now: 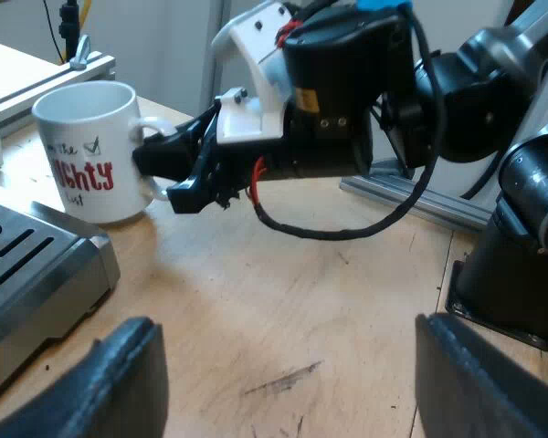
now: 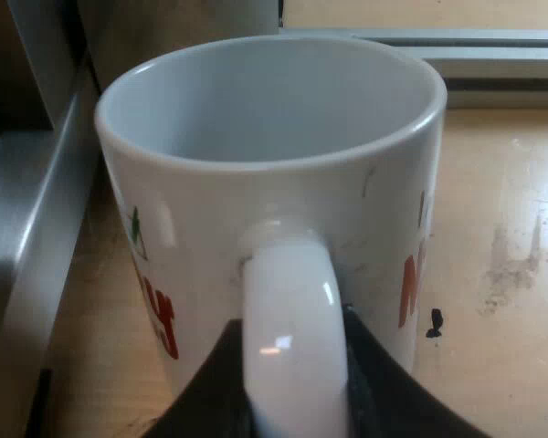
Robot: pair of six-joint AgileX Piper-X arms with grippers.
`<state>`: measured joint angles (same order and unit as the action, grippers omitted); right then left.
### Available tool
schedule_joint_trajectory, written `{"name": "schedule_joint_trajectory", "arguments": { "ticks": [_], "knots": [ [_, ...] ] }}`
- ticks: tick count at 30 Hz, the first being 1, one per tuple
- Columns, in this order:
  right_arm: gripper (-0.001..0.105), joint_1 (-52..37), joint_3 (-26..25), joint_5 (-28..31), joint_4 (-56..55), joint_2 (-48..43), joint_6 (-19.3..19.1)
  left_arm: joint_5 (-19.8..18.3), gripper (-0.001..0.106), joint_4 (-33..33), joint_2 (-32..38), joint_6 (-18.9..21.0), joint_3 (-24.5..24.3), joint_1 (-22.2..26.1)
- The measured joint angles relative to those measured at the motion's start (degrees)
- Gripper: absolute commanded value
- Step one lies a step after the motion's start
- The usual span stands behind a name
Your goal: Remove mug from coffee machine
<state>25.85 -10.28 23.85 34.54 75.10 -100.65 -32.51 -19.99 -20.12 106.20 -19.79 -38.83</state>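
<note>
On the wooden table (image 1: 329,301), just off a corner of the espresso machine (image 1: 46,265) with its slotted metal top, stands one white mug (image 1: 82,146). It is upright and empty (the right wrist view looks straight into it). Its print reads "GHTY" in red capitals, cut off by the curve. Above that is a green tick in a small box, and there are small dark letters, perhaps "the" and "ist", that I cannot read whole. One aluminium rail (image 2: 438,55) crosses the table beyond the mug. There are two grippers. The right gripper (image 1: 164,169) is closed on the mug's handle (image 2: 292,338), a black finger (image 2: 210,388) pressed to each side. The left gripper (image 1: 292,379) hangs over bare wood, well apart from the mug, its fingers spread wide with nothing between them.
</note>
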Motion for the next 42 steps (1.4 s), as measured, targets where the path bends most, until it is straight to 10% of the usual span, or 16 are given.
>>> {"name": "schedule_joint_trajectory", "arguments": {
  "ticks": [13,23,42],
  "knots": [
    [0.0,0.0,-0.1,3.1,3.2,3.3,0.0,0.0,0.061,0.0,0.0,0.0,0.0,0.0],
    [0.057,0.0,-0.1,4.0,3.0,3.3,0.7,0.0,0.061,0.0,0.0,0.0,0.0,0.0],
    [0.056,7.5,-0.1,4.3,-24.1,-15.2,5.0,0.0,0.061,0.0,0.0,0.0,0.0,0.0]
  ]
}}
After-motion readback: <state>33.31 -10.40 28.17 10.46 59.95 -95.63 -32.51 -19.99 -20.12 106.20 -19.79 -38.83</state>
